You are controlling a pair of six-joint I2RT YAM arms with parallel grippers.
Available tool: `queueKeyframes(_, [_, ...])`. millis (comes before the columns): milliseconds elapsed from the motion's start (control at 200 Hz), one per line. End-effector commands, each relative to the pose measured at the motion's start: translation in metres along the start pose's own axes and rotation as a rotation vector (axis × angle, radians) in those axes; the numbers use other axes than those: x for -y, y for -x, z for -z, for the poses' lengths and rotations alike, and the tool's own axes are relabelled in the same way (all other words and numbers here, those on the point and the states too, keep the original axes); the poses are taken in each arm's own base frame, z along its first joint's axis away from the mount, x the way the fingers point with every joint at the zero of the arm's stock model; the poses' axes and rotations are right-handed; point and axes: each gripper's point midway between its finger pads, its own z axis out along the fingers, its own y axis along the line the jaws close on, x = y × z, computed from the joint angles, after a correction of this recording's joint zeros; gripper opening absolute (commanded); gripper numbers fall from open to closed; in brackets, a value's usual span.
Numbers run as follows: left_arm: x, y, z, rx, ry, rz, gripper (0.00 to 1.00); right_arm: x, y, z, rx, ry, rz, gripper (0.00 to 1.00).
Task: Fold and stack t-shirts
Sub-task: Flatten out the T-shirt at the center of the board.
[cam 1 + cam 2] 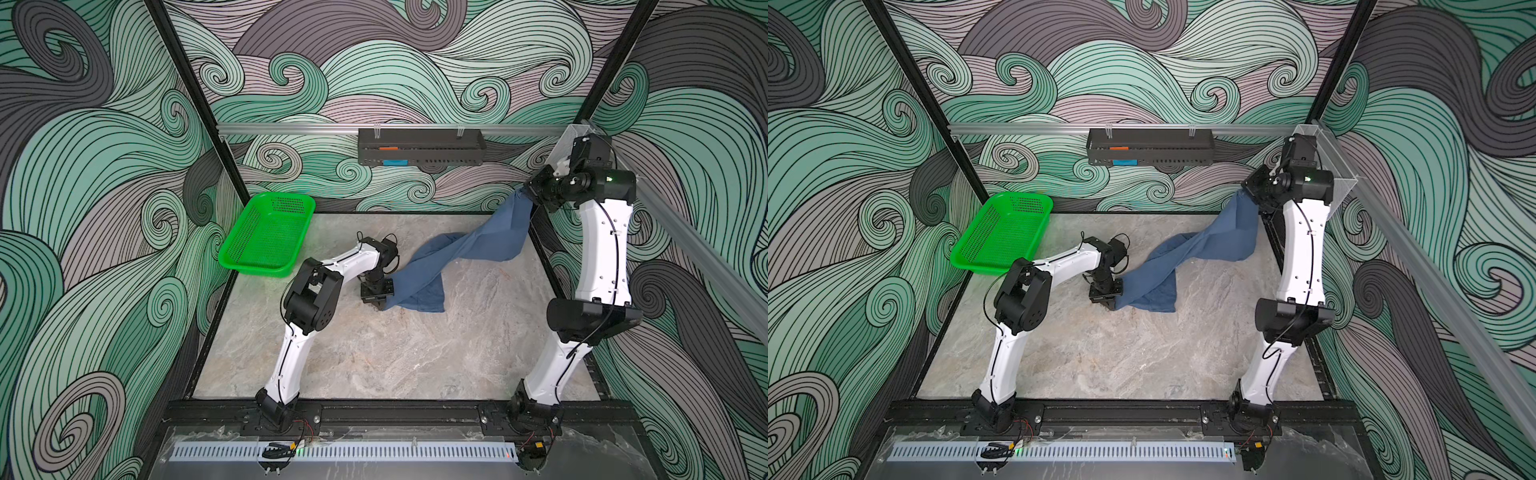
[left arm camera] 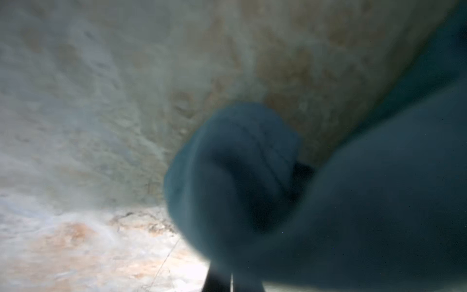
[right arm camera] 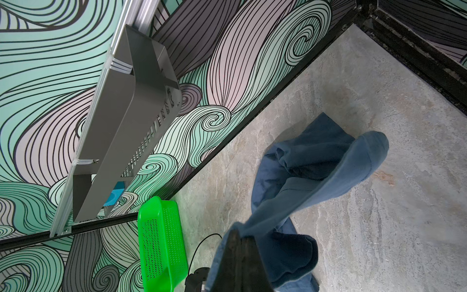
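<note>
Child: Help is needed. Where can the t-shirt point(image 1: 490, 237) be found?

Helper: It is stretched like a twisted rope over the far right part of the table point(image 1: 415, 365). One end is held up high by the right gripper point(image 1: 524, 193), near the far right corner. The low end is spread on the table, right by the left gripper point(image 1: 380, 306).

Child: Is it pinched tight?

Helper: Yes. The right gripper is closed on a bunch of the blue cloth. The left gripper is closed too, and in the left wrist view cloth is seen bunched right at its fingers point(image 2: 218, 280), so a low corner is taken to be gripped.

Child: Why is it held at two ends?

Helper: Most likely so that it can be pulled open and laid flat. A t-shirt cannot be folded well while it is twisted. No fold has been made yet.

Child: And the green basket point(image 1: 266, 237)?

Helper: It is set at the far left edge, well apart from the t-shirt, and nothing is seen in it. Room is left that way for the folding.
</note>
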Motion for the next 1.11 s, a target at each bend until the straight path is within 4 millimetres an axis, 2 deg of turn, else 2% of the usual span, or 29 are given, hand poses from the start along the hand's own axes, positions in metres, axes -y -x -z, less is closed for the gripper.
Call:
queueKeyframes(0, [-0.005, -0.004, 0.023, 0.042, 0.034, -0.022, 0.0, -0.011, 0.001, 0.02, 0.023, 0.053, 0.003, 0.0])
queueKeyframes(75, [-0.006, -0.002, 0.051, 0.104, 0.033, -0.022, 0.0, -0.011, -0.001, 0.021, 0.017, 0.056, -0.005, 0.0])
queueKeyframes(305, [0.002, 0.03, 0.179, 0.445, -0.072, 0.01, 0.0, -0.013, -0.005, 0.026, 0.011, 0.065, -0.022, 0.0])
queueKeyframes(445, [-0.006, 0.044, 0.256, 0.601, -0.14, 0.07, 0.0, -0.02, -0.005, 0.033, 0.014, 0.093, -0.023, 0.0])
queueKeyframes(540, [-0.012, 0.044, 0.309, 0.73, -0.214, 0.073, 0.0, -0.028, -0.007, 0.039, 0.01, 0.128, -0.021, 0.0])
queueKeyframes(635, [-0.02, 0.036, 0.351, 0.867, -0.266, 0.089, 0.0, -0.037, -0.008, 0.052, 0.015, 0.167, -0.009, 0.0])
queueKeyframes(725, [-0.029, 0.017, 0.382, 0.95, -0.317, 0.105, 0.0, -0.042, -0.014, 0.068, 0.016, 0.196, -0.001, 0.0])
queueKeyframes(825, [-0.038, -0.015, 0.407, 0.998, -0.35, 0.095, 0.0, -0.044, -0.03, 0.099, 0.018, 0.218, 0.024, 0.0])
queueKeyframes(926, [-0.047, -0.058, 0.439, 1.076, -0.411, 0.062, 0.0, -0.043, -0.051, 0.134, 0.018, 0.235, 0.046, 0.0])
queueKeyframes(1011, [-0.056, -0.098, 0.472, 1.199, -0.478, 0.021, 0.0, -0.048, -0.071, 0.173, 0.037, 0.29, 0.056, 0.0])
queueKeyframes(1031, [-0.063, -0.116, 0.484, 1.246, -0.5, 0.016, 0.0, -0.049, -0.075, 0.183, 0.047, 0.306, 0.059, 0.0])
queueKeyframes(1101, [-0.081, -0.154, 0.51, 1.353, -0.536, 0.021, 0.0, -0.054, -0.091, 0.22, 0.081, 0.366, 0.074, 0.0])
